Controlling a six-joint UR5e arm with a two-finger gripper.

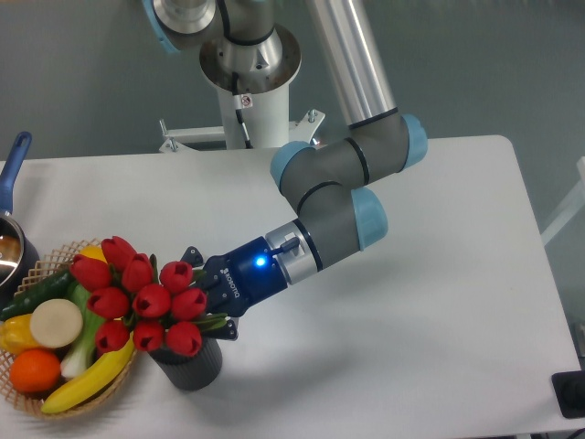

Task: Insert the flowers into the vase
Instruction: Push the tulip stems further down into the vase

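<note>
The flowers (pixel 144 300), a tight bunch of glossy red tulips with green leaves, are held by my gripper above the vase (pixel 189 364), a small dark ribbed cylinder near the table's front left. The heads lean left over the vase's rim toward the basket, and the stems are hidden. My gripper (pixel 208 294) comes in from the right, level with the base of the bunch, just above the vase's mouth. Its dark blue fingers (pixel 190 257) are closed on the bunch.
A wicker basket (pixel 37 402) with a banana, an orange, a cucumber and other produce sits right beside the vase's left. A pot with a blue handle (pixel 15 160) is at the left edge. The arm's base (pixel 249 69) stands at the back. A dark object (pixel 569 395) is at the front right corner.
</note>
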